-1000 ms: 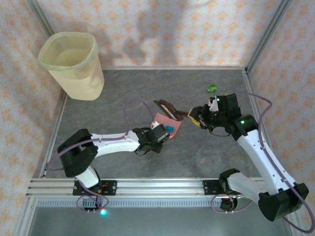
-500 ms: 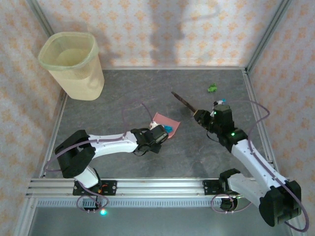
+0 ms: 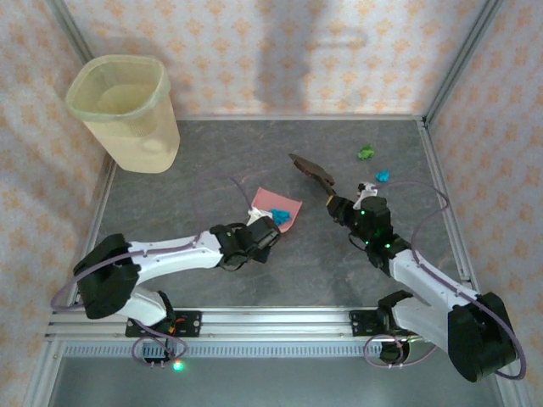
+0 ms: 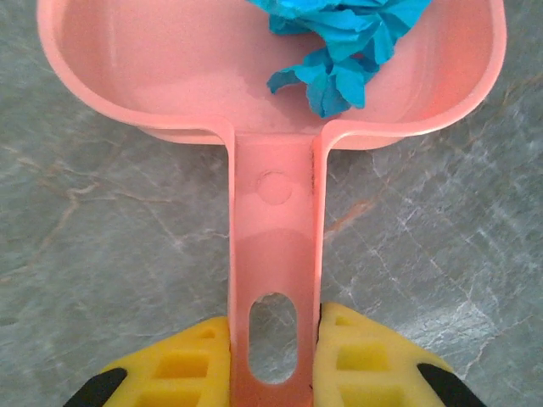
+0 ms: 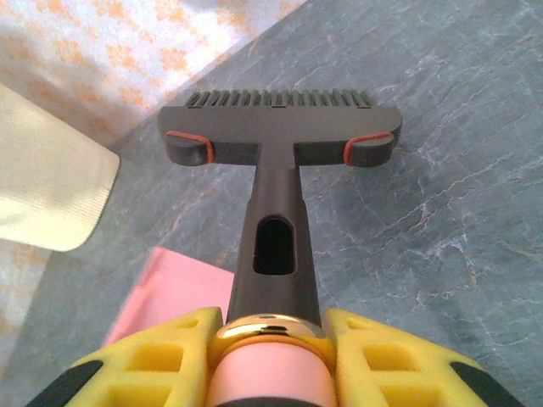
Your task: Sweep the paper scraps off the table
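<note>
- Paper scraps (image 3: 366, 153) lie in two places. A green scrap (image 3: 366, 153) and a teal-blue scrap (image 3: 383, 176) sit on the bare tabletop (image 3: 195, 161) near its far right corner, close together but apart, with the teal-blue one nearer the right edge.
- A crumpled blue wad (image 4: 339, 42) lies inside the pink dustpan (image 4: 170, 68), towards the pan's back wall.
- The dustpan is held a little above the middle of the tabletop, its handle pointing toward the near edge.
- The left gripper (image 4: 273, 360) is clamped narrowly on the dustpan's handle, with a yellow pad on each side beside the hanging hole.
- The right gripper (image 5: 271, 339) is closed tight around the handle of a dark hand brush (image 5: 280, 127).
- The brush head lies between the dustpan and the two loose scraps, bristles toward the far edge. Whether they touch the surface I cannot tell.
- A cream waste bin (image 3: 127, 110) stands upright in the far left corner.
</note>
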